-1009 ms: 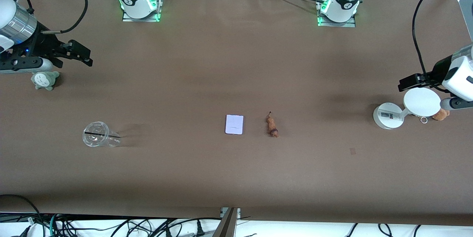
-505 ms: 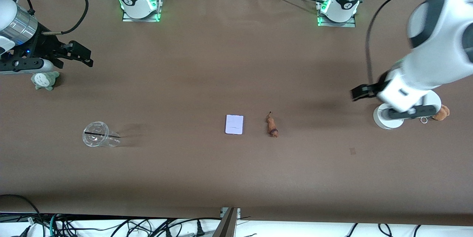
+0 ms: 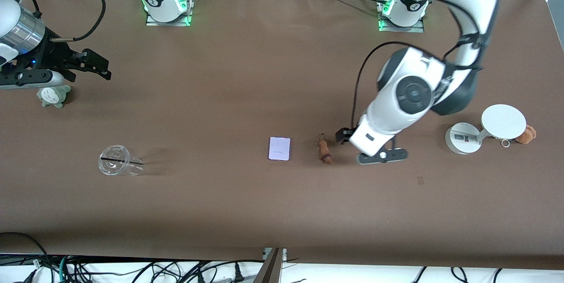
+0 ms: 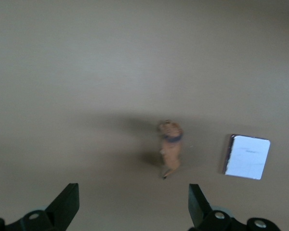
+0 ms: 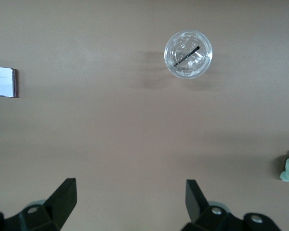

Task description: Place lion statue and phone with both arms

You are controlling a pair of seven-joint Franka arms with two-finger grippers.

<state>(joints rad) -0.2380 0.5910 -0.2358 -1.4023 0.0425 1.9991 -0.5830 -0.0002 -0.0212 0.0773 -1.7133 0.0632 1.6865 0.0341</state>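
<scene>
left gripper (image 4: pixel 132 211) wide open, empty, over worktop (image 3: pixel 246 76) beside lion statue (image 3: pixel 325 150) | phone (image 3: pixel 279 148) flat near statue | right gripper (image 5: pixel 130 211) wide open, empty, waiting

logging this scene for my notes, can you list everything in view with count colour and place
lion statue: 1, brown, mid-table, beside the phone toward the left arm's end
phone: 1, pale lavender-white, flat on the mid-table
clear cup: 1, transparent with a dark straw, toward the right arm's end
grey-green plush: 1, at the right arm's end, farther from the front camera than the cup
white disc stand: 1, white, at the left arm's end
plush bear: 1, orange-brown with a keyring, beside the stand
table: 1, brown
left hand: 1, black fingers, open, over the table just beside the lion statue
right hand: 1, black fingers, open, waiting above the grey-green plush
</scene>
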